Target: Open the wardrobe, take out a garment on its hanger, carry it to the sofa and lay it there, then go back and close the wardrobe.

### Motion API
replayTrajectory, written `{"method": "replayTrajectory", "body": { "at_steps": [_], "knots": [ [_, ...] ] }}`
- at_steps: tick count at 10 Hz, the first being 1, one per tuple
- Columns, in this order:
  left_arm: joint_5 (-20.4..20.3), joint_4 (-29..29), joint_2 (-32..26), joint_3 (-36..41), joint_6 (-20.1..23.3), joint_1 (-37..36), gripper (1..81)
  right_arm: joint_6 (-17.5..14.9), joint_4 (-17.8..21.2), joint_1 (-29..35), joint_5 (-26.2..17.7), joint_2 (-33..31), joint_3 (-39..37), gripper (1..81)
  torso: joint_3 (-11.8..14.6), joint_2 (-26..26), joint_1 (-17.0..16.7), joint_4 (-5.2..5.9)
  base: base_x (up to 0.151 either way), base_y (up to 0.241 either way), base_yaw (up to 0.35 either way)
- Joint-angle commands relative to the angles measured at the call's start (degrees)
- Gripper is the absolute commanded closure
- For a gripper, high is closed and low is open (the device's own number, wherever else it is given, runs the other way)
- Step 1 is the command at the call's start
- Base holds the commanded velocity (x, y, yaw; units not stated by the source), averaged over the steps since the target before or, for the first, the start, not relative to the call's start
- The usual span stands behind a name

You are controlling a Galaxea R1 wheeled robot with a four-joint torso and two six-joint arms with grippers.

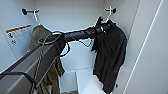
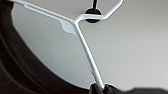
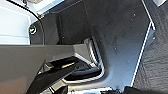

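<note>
Wardrobe [image 1: 75, 15] open. The garment [image 1: 110, 55] hangs right of centre in the frame; its hanger [image 1: 109, 13] remains hooked at upper right. Left pincer [image 1: 100, 23] sits at the hanger's shoulder bar, near the collar. Pincer state: cannot tell. The lift runs upward.

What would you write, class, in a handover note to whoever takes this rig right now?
Left claw: on one shoulder bar of the hanger, by the shirt's collar; whether it grips cannot be told.
Right claw: state unknown.
Wardrobe: open. The black shirt hangs on its hanger from the right-hand hook; an olive jacket hangs from the left one.
Done: wardrobe opened, left arm at the hanger.
Left: lift the hanger off, carry the shirt to the sofa, lay it down, return, close the wardrobe.
</note>
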Motion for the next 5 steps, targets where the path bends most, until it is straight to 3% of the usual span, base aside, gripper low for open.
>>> {"method": "replayTrajectory", "body": {
  "at_steps": [1, 5],
  "knots": [
    [-3.73, 2.51, 3.17, 3.09, 2.17, -12.48, 81.1, -0.17, -0.13, 1.36, -2.82, 0.64, 0.6, 1.0, 0.0, 0.0, 0.0, 0.0, 0.0, 0.0, 0.0],
    [-3.91, 2.33, -1.36, 6.86, 2.0, -15.2, 81.1, -0.17, -0.22, 1.45, -2.9, 0.64, 0.42, 1.0, 0.0, 0.0, 0.04, 0.0, 0.0, 0.0, 0.0]
  ]
}}
